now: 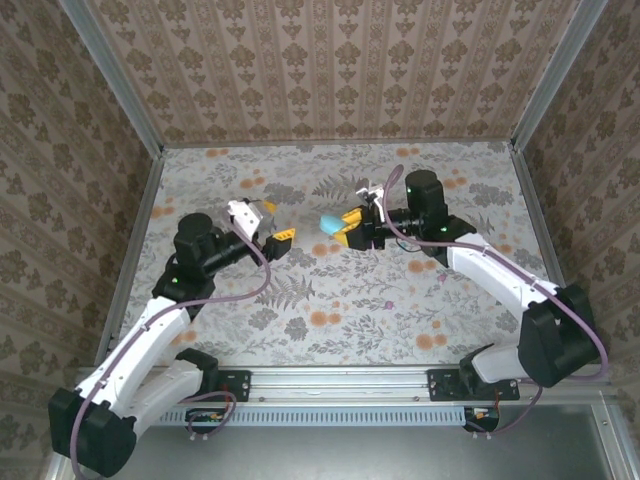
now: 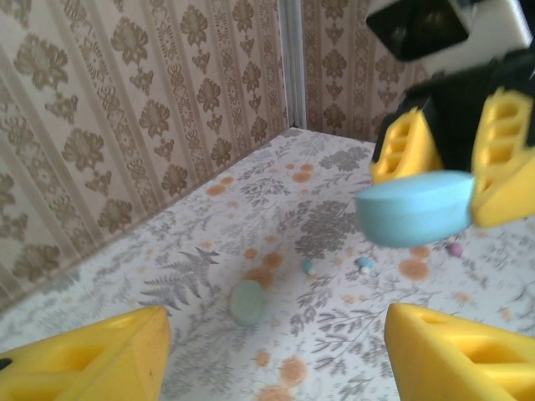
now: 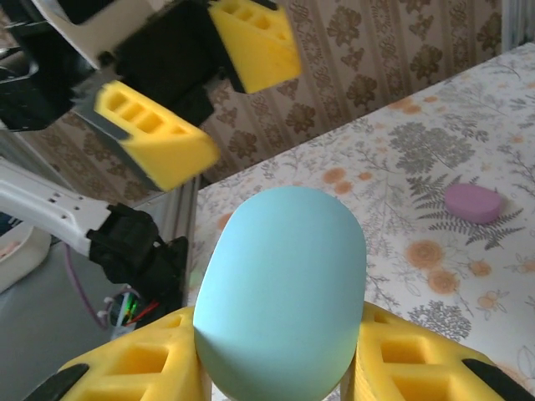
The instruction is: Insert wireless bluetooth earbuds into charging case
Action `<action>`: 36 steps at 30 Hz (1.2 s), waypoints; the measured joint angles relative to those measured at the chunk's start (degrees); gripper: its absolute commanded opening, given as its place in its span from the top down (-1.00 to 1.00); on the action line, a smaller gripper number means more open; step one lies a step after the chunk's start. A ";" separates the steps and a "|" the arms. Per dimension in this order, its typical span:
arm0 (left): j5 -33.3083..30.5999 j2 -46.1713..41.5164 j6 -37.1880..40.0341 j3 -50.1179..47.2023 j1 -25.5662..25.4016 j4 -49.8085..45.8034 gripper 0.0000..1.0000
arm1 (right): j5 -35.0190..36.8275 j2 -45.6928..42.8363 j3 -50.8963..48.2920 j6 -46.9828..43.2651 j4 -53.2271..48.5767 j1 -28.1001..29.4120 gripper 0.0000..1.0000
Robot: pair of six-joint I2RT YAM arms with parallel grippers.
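My right gripper (image 1: 347, 228) is clenched on the case (image 3: 280, 292), a smooth, matte, pale-blue pebble with rounded ends. It is pinched between my yellow, hollow-celled fingers (image 3: 138, 368) above the flower-printed table (image 1: 400, 310), and its lower end is cut off by the frame. My left gripper (image 1: 274, 227) hangs spread and empty just beside it, while below lie a small roundish bit (image 2: 308, 266), a pale green disc (image 2: 247, 301) and a lilac oval (image 3: 473, 202), all too blurred for me to tell whether any is an earbud.
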 measured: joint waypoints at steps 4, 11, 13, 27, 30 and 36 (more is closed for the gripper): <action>-0.09 1.79 -1.36 1.27 -0.09 1.62 -0.57 | 0.70 -3.61 0.04 -1.46 -1.01 0.04 0.32; 5.99 8.94 -16.59 6.05 -0.11 4.63 -0.72 | 7.96 -7.56 -0.68 -8.04 -2.54 1.75 0.32; 7.10 10.78 -21.07 9.11 -0.11 3.17 -0.72 | 10.78 -7.78 -0.90 -9.94 -3.02 2.45 0.32; 17.55 24.90 -49.70 22.53 -1.66 -5.88 -0.59 | 25.66 -9.46 -2.32 -19.26 -1.73 6.56 0.31; 19.10 26.58 -54.10 22.53 -2.89 -5.79 -0.54 | 27.26 -9.53 -2.34 -20.74 -1.44 6.82 0.31; 20.59 27.28 -58.73 22.64 -4.02 -5.29 -0.24 | 28.94 -9.53 -2.91 -22.23 -0.74 6.95 0.31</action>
